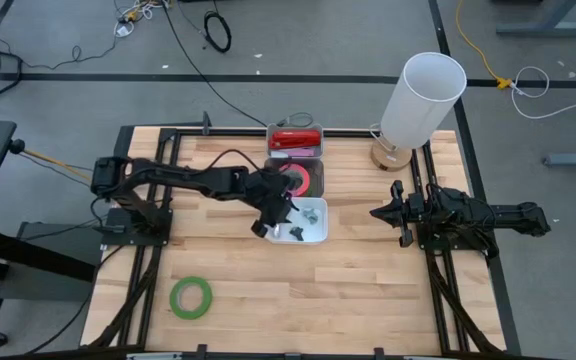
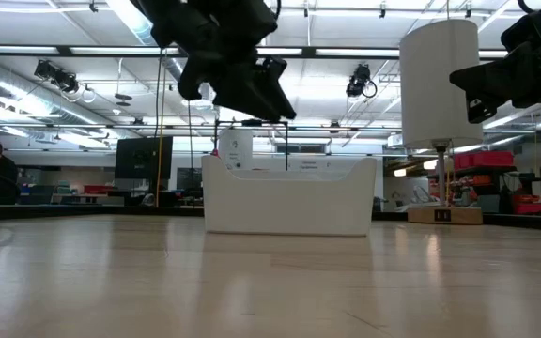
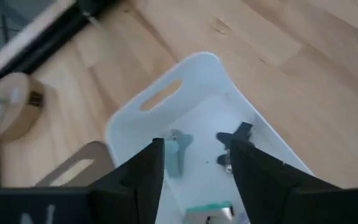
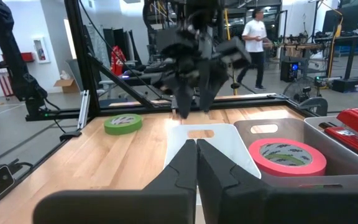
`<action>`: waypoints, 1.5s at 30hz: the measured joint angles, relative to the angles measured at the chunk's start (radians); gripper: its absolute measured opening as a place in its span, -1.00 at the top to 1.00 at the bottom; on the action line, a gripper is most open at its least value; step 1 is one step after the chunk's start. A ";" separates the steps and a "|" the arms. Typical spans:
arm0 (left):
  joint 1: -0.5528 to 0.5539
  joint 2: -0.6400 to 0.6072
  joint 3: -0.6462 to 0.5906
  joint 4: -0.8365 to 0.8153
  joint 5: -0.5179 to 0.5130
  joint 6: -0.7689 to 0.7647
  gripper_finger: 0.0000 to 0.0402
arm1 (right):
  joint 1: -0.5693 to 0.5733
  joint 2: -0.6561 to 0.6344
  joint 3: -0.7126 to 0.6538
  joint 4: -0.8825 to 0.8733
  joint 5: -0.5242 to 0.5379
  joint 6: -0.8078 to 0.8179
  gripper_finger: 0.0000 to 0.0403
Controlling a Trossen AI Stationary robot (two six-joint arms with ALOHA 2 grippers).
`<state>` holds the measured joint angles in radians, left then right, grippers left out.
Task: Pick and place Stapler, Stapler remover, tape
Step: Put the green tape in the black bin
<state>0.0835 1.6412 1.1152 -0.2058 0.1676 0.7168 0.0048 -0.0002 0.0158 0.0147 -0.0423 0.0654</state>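
My left gripper (image 1: 273,225) hangs open and empty over the near-left part of a white bin (image 1: 320,232); in the left wrist view (image 3: 194,163) its fingers stand above the bin's inside. Small grey and dark metal pieces, the stapler remover (image 3: 179,149), lie on the bin's floor. A red stapler (image 1: 295,139) lies in the far bin. A pink tape roll (image 1: 306,178) lies in the middle bin. A green tape roll (image 1: 190,297) lies flat on the table at the near left. My right gripper (image 1: 380,213) waits shut at the right, clear of everything.
The three bins stand in a row from the table's middle toward its far edge. A white lamp (image 1: 420,100) on a round wooden base stands at the far right. People show in the room beyond the table (image 4: 253,34). Bare wood lies along the near edge.
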 joint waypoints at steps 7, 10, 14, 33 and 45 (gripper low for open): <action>0.005 -0.101 0.000 -0.098 -0.105 -0.119 0.06 | 0.000 0.000 0.000 0.000 0.000 0.000 0.93; 0.004 -0.149 0.000 -0.194 -0.154 -0.138 0.06 | 0.000 0.000 0.000 0.000 0.000 0.000 0.93; 0.001 -0.207 0.000 -0.318 -0.178 -0.169 0.06 | 0.000 0.000 0.000 0.000 0.000 0.000 0.93; -0.020 -0.305 -0.060 -0.587 -0.156 -0.300 0.06 | 0.000 0.000 0.000 0.000 0.000 0.000 0.93; -0.191 -0.374 -0.179 -0.642 -0.136 -0.211 0.06 | 0.000 0.000 0.000 0.000 0.000 0.000 0.93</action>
<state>-0.1078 1.2675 0.9358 -0.8477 0.0311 0.5059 0.0045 -0.0002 0.0158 0.0145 -0.0425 0.0652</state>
